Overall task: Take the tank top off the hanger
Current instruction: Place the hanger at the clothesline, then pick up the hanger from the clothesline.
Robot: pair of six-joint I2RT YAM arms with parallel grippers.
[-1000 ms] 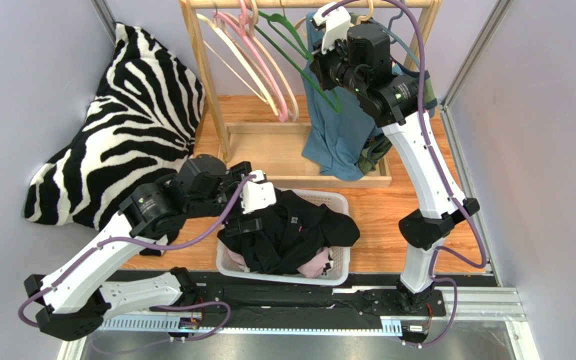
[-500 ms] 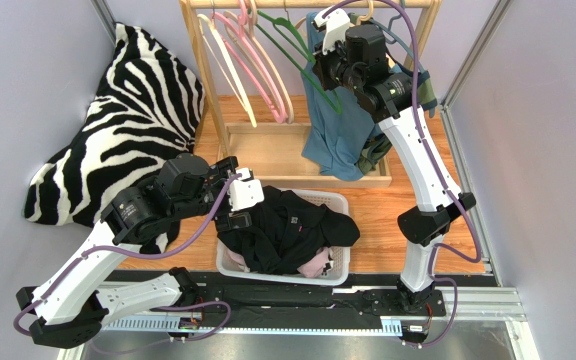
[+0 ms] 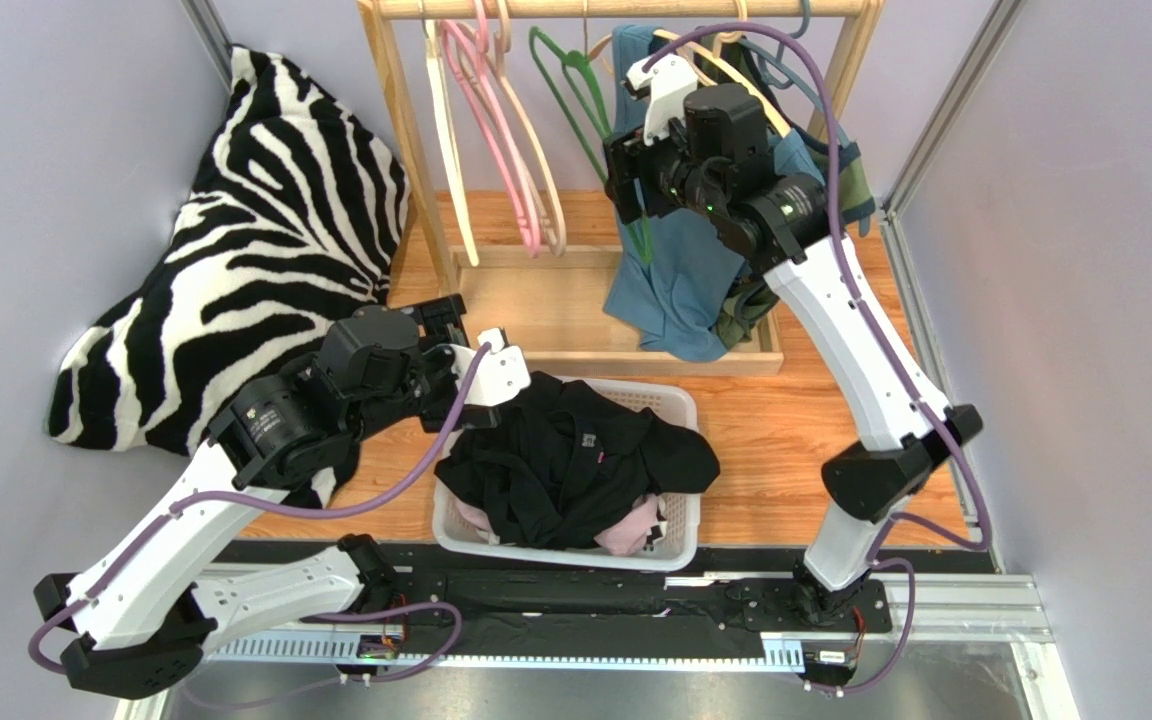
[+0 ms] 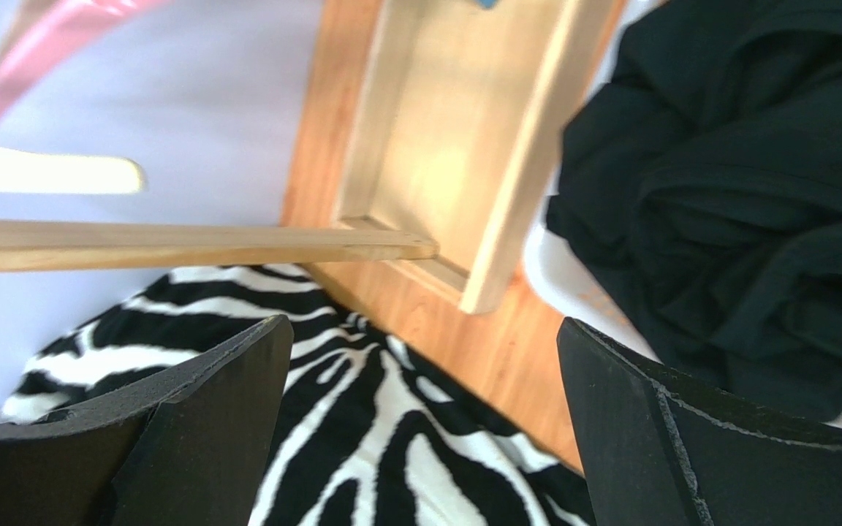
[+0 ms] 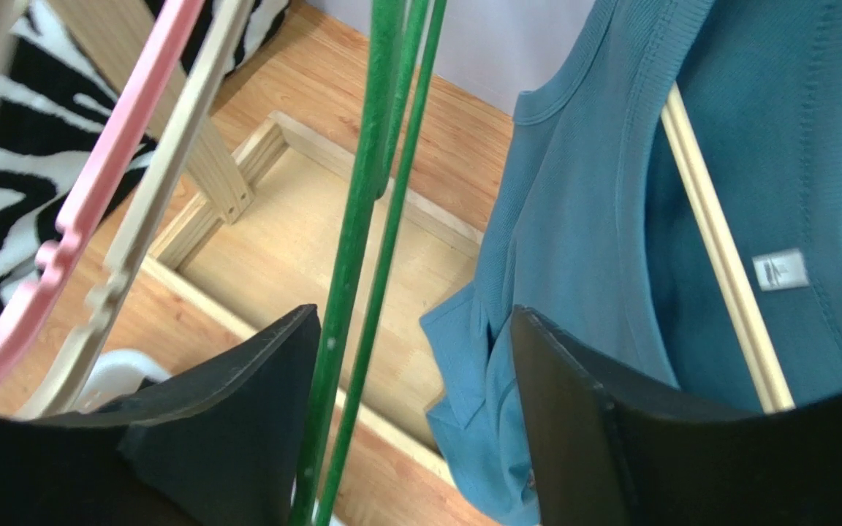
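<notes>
A teal tank top [image 3: 672,285] hangs on a cream hanger [image 3: 717,63] at the right end of the rack's rail [image 3: 537,8]. In the right wrist view the tank top [image 5: 612,219] is draped over the hanger's pale bar [image 5: 722,263], just right of the jaws. My right gripper [image 3: 630,162] [image 5: 414,329] is open, level with the garment's left side. A green hanger [image 5: 365,219] runs down through its gap, close to the left finger. My left gripper [image 3: 444,320] [image 4: 423,334] is open and holds nothing. It hovers between the zebra cushion and the basket.
Pink and cream hangers [image 3: 500,120] hang left of the green hanger [image 3: 579,90]. The rack's wooden base tray [image 3: 552,300] lies under them. A white basket [image 3: 687,528] holds black clothes [image 3: 567,458]. A zebra cushion [image 3: 267,255] fills the left; walls close both sides.
My right gripper was shut and now stands open, and it has come down slightly. The bare hangers have swung back left. My left arm has drawn back left, off the basket.
</notes>
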